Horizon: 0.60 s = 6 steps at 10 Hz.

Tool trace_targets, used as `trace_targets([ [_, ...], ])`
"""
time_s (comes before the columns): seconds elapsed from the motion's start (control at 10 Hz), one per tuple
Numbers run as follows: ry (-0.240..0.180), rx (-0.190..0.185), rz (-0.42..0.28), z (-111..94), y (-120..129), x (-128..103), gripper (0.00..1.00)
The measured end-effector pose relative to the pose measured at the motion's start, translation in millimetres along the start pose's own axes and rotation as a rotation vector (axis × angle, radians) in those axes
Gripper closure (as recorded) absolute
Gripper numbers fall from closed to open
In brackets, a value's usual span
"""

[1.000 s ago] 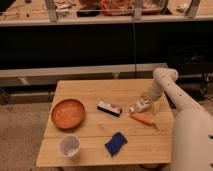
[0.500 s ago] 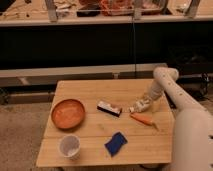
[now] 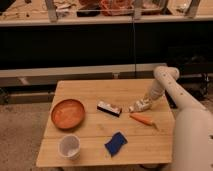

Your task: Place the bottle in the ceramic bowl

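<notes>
The small white bottle (image 3: pixel 137 107) lies on its side on the wooden table (image 3: pixel 90 92), right of centre. My gripper (image 3: pixel 145 104) is down at the bottle's right end, at the tip of the white arm (image 3: pixel 167 85) that reaches in from the right. It grips the bottle. The orange-brown ceramic bowl (image 3: pixel 68 113) sits empty at the table's left side, well apart from the bottle and the gripper.
A dark block with a white edge (image 3: pixel 109 108) lies between bowl and bottle. A carrot (image 3: pixel 142 120) lies just in front of the bottle. A white cup (image 3: pixel 69 147) and a blue cloth (image 3: pixel 115 143) sit near the front edge. A shelf runs behind the table.
</notes>
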Motion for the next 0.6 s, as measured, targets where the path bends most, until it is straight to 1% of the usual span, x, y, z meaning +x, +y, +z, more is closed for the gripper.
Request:
trace_targets([
  [0.1,0.017,-0.029,-0.046,-7.8,-4.4,-13.7,1.00],
  [0.2,0.020,-0.040,-0.067,-11.4,-7.3,-22.5,1.00],
  [0.3,0.030,-0.050,-0.078,-13.9,-6.9,-25.8,1.00],
  [0.4,0.036,-0.055,-0.081,-14.3,-5.3,-24.8,0.96],
  [0.5,0.039,-0.029,-0.063,-15.6,-5.3,-20.5,0.94],
  [0.6,0.043,0.000,-0.049,-17.5,-7.0,-18.3,0.94],
])
